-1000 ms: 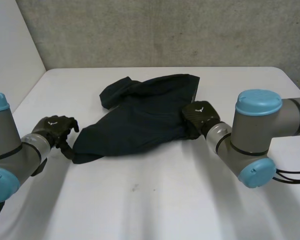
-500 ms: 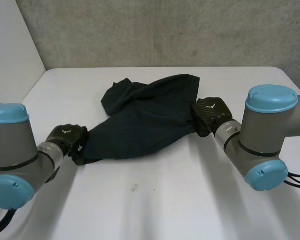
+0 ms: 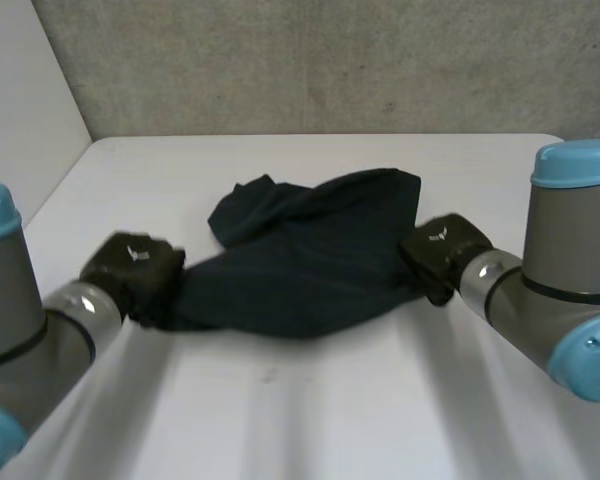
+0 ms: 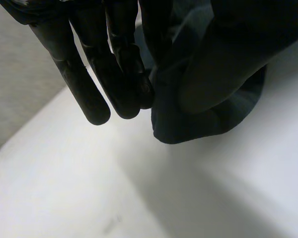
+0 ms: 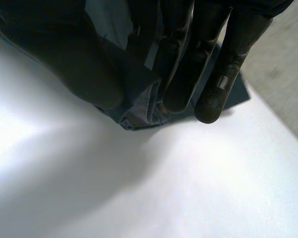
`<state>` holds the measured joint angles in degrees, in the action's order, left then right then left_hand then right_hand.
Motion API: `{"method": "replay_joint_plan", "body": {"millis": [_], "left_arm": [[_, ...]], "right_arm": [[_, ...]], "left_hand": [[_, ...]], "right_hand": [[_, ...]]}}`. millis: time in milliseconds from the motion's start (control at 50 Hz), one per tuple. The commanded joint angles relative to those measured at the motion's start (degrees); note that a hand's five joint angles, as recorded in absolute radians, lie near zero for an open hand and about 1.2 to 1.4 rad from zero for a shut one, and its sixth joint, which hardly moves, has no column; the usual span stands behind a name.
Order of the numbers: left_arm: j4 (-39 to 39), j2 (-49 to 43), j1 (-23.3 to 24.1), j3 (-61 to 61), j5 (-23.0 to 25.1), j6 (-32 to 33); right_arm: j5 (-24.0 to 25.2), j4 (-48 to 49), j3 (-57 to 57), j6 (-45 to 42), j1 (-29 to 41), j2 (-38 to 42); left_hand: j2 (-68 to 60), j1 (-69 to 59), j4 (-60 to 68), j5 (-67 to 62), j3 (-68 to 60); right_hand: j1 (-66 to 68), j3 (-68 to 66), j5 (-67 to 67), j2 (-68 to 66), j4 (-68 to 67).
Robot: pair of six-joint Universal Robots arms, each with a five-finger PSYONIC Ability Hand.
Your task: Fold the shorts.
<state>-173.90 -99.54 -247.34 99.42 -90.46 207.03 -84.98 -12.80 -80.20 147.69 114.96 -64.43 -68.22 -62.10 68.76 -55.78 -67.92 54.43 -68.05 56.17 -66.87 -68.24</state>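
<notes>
Head view: dark navy fabric shorts [image 3: 300,265] lie mid white worktop [image 3: 330,420], left hand [image 3: 140,270] pinching their left end and right hand [image 3: 442,250] their right end, evidently to tension the cloth flat for folding.

A lab-like test space: white table [image 3: 310,420] against bare concrete wall [image 3: 330,60].

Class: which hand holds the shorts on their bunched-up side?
The left hand: the shorts rise into a crumpled lump on its side, while toward the right hand they lie smoother.
</notes>
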Motion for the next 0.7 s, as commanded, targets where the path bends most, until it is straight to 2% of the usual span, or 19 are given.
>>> {"method": "replay_joint_plan", "body": {"millis": [20,60,100,120,140,160,380,600,700], "left_arm": [[-3.54,-3.89,4.75,3.76,-1.38,3.65],[-5.04,-6.53,4.93,3.24,-2.44,3.82],[-6.36,-9.70,5.28,1.84,-4.89,3.74],[-6.45,-10.58,5.28,1.31,-5.69,3.65],[-6.45,-11.20,5.20,0.61,-6.56,3.56],[-6.37,-12.07,5.02,-0.53,-7.70,3.56],[-6.45,-12.70,4.49,-5.81,-8.59,3.38],[-6.28,-15.94,4.41,-11.00,-8.59,0.67],[-5.49,-17.62,4.41,-13.11,-8.51,-1.10]], "right_arm": [[1.13,-0.48,-3.20,0.84,-1.58,0.35],[1.22,1.36,-3.99,2.94,-1.67,0.79],[1.40,3.74,-5.49,6.81,-1.67,1.50],[1.49,4.27,-6.01,8.13,-1.75,1.50],[2.01,5.06,-7.32,9.88,-1.76,1.41],[2.27,5.32,-8.12,10.42,-1.67,1.41],[6.58,10.42,-17.26,11.22,-1.93,-4.03],[5.79,20.00,-23.51,9.55,-1.58,-5.80],[5.44,20.71,-23.95,9.46,-1.05,-4.48]], "left_hand": [[-11.78,-17.90,11.24,-14.22,-12.08],[-11.78,-17.90,11.24,-14.22,-12.08],[-11.78,-17.90,11.24,-14.22,-12.08],[-11.78,-17.90,11.24,-14.22,-12.08],[-11.78,-17.90,11.24,-14.22,-12.08],[-11.78,-17.90,11.24,-14.22,-12.08],[-11.78,-17.90,11.24,-14.22,-12.08],[-11.78,-17.90,11.24,-14.22,-12.08],[-11.78,-17.90,11.24,-14.22,-12.08]], "right_hand": [[25.57,-11.95,13.83,-13.13,-11.76],[25.57,-11.95,13.83,-13.13,-11.76],[18.10,-4.48,6.36,-5.66,-4.29],[12.40,1.22,0.65,0.04,1.41],[-0.64,14.27,-12.39,13.09,14.46],[-4.60,18.23,-16.35,17.05,18.42],[-19.08,32.71,-30.83,31.52,32.90],[-19.61,33.24,-31.36,32.06,33.43],[-19.28,32.91,-31.03,31.72,33.10]]}}
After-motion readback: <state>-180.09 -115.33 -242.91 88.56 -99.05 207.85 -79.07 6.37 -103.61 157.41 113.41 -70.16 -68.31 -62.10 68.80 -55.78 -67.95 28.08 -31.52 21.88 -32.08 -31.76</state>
